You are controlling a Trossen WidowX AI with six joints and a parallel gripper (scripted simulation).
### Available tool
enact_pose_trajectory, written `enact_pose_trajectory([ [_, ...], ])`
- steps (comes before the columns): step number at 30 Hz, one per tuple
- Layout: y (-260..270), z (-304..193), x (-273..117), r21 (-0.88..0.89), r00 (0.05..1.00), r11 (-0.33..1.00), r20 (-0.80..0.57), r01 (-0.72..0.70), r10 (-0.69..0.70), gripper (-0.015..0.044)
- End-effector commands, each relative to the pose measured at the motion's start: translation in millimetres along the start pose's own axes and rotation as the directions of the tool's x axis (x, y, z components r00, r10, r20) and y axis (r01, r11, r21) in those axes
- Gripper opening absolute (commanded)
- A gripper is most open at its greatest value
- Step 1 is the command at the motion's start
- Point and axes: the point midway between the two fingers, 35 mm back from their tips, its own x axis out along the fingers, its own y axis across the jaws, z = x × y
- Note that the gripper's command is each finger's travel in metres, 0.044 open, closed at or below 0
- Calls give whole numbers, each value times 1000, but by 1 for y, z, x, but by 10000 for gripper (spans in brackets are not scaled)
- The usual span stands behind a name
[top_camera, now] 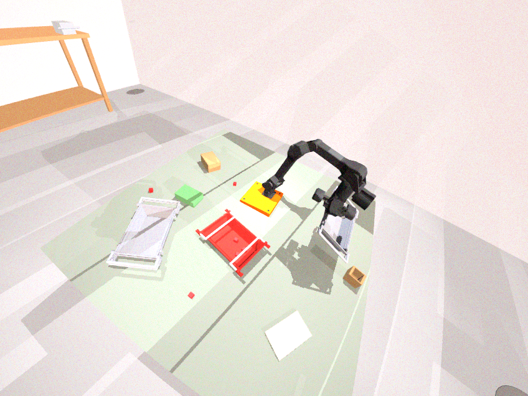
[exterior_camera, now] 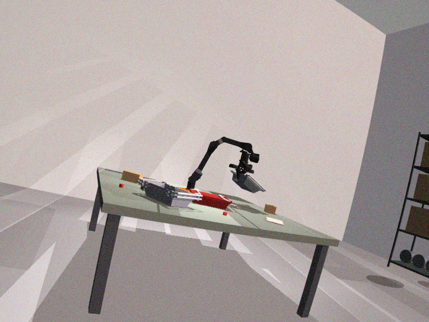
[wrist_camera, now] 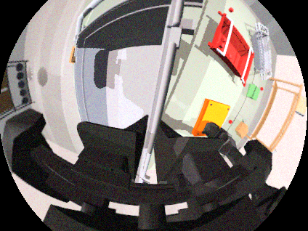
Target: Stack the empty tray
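The loaded red tray [top_camera: 245,230] [exterior_camera: 212,201] [wrist_camera: 227,62] stands on the table with small red blocks [top_camera: 235,239] inside. Both of its white wire bars lie across its top, one nearer the left end [top_camera: 218,228] and one nearer the right end [top_camera: 246,253]. My gripper [top_camera: 323,220] [exterior_camera: 239,175] [wrist_camera: 150,118] is shut on the long rim of the empty grey tray [top_camera: 332,245] [exterior_camera: 247,183] [wrist_camera: 165,69]. That tray hangs in the air, steeply tilted, off to the right of the red tray and clear of it.
Another grey tray [top_camera: 147,232] [exterior_camera: 162,194] [wrist_camera: 263,51] stands left of the red one. Near it are a green block [top_camera: 188,195] and a wooden block [top_camera: 210,161]. A brown box [top_camera: 354,276] [exterior_camera: 270,208], a white card [top_camera: 288,335] and loose red cubes lie around.
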Motion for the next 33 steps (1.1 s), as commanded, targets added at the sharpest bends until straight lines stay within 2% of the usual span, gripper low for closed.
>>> enact_pose_trajectory([
  [1,2,0,-6,4,1000,1000,5,-21,21,0],
  [17,1,3,-6,15,1000,1000,5,-22,21,0],
  [33,-24,60,-7,284,1000,958,7,-25,24,0],
])
